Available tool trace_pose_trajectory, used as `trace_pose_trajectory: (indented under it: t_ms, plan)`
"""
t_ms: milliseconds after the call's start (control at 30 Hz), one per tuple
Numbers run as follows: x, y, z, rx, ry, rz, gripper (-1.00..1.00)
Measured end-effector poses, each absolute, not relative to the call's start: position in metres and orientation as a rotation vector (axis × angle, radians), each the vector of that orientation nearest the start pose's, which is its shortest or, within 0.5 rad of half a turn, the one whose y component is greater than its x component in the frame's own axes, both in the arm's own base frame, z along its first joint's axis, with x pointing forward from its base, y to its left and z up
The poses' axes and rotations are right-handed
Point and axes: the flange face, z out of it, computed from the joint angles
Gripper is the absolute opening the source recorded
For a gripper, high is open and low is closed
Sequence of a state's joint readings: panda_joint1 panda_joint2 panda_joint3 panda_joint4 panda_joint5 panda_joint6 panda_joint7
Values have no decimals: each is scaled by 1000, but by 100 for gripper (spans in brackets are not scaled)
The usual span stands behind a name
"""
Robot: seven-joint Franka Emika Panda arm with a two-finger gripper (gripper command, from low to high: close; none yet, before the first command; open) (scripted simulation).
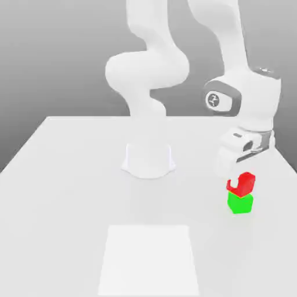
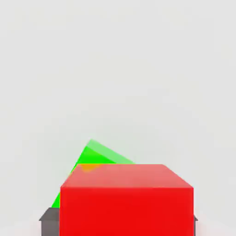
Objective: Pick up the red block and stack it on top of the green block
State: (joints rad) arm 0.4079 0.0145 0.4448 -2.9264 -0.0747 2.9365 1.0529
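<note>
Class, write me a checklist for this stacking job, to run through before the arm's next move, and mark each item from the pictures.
1. Green block resting on the table: ok.
2. Red block over the green one, not beside it: ok.
3. Edges of the two blocks lined up: not ok; the hand view shows green turned relative to red.
4. Claw down at the red block: ok.
5. Red block fully released by the claw: cannot tell.
6. Red block would stay put without the claw: cannot tell.
</note>
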Motion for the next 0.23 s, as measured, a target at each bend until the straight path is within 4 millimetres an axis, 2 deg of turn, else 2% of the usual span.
trace_pose_trajectory:
  t_ms: [167,233]
  plan:
    - [217,251,181,-3141,220,-9,100]
    - [213,255,181,-3145,190,-9,100]
